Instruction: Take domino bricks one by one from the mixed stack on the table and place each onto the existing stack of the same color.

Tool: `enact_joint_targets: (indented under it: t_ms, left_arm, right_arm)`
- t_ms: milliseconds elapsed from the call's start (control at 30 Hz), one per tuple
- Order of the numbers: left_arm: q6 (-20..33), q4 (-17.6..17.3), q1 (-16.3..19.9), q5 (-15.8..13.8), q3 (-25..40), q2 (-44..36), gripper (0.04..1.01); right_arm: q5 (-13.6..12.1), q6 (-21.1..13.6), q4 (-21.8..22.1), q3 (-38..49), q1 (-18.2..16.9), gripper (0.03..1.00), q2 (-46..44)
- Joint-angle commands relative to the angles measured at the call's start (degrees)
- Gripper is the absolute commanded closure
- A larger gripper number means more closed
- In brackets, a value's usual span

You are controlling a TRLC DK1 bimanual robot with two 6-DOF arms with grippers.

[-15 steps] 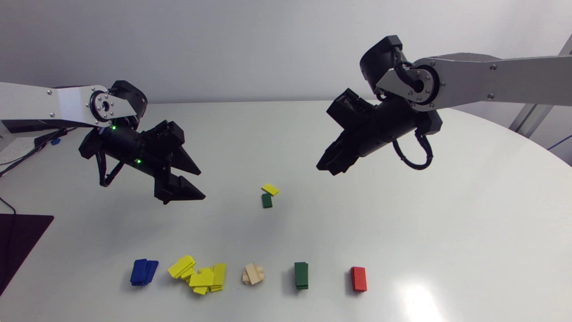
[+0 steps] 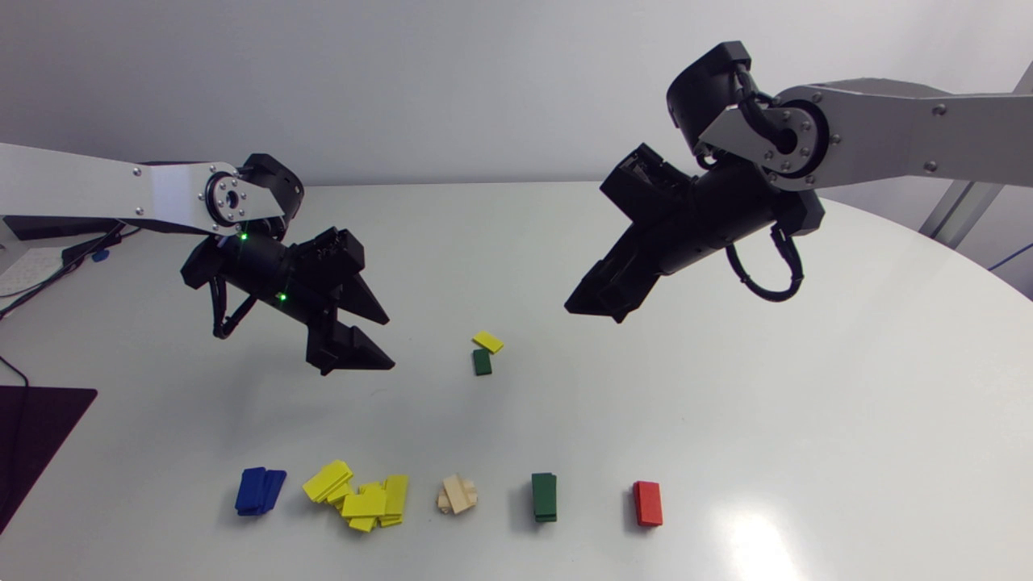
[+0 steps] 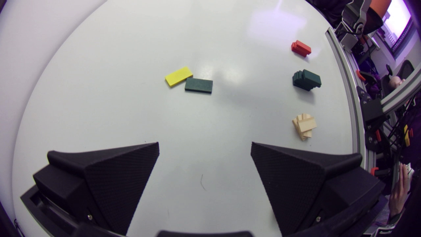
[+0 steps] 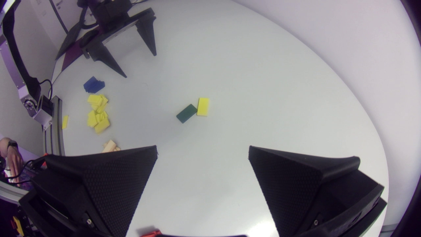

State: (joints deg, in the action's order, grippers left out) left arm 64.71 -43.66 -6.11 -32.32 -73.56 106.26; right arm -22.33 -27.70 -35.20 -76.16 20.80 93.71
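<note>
Two unsorted dominoes, yellow brick [image 2: 487, 341] touching green brick [image 2: 482, 362], wait on the tabletop [image 2: 726, 403]; left gripper [image 3: 204, 144] and right gripper [image 4: 202, 147] hover, fingers wide, empty.

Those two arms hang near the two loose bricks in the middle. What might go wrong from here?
1. The yellow brick and green brick lie touching, so the broad fingers of the left tool, closing on one, may shove or catch the other.
2. The yellow pile is sprawled rather than stacked; another brick set on it might slide off.
3. The right tool is open and aimed at the same pair; reaching together, the two might collide.
</note>
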Motion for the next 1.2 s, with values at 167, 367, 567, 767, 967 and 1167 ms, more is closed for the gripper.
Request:
enact_joint_targets:
  t_ms: [167,367,567,767,967,1167]
  left_arm:
    - [-1.4,4.6,-2.9,0.4,-1.0,3.0,0.054]
    - [-4.7,14.0,-7.9,4.2,3.4,3.7,0.054]
    - [-5.6,19.0,-10.4,7.8,3.9,7.8,0.054]
    - [-7.8,22.7,-12.0,9.9,4.4,9.0,0.054]
    - [-9.8,24.2,-14.0,10.5,3.8,9.8,0.056]
    - [-11.5,24.2,-16.0,11.4,1.5,11.9,0.059]
  right_arm:
    - [-0.3,-1.2,-2.5,3.7,0.0,0.057,-6.2]
    - [-0.3,-1.6,-3.2,6.0,-0.8,0.057,-9.7]
    - [-0.3,-1.7,-3.2,8.4,-1.5,0.057,-11.5]
    - [-0.4,-1.7,-3.5,9.4,-1.7,0.057,-13.7]
    - [-0.4,-1.6,-3.5,10.1,-2.1,0.057,-14.3]
    - [-0.5,-1.5,-3.5,10.9,-2.4,0.057,-14.8]
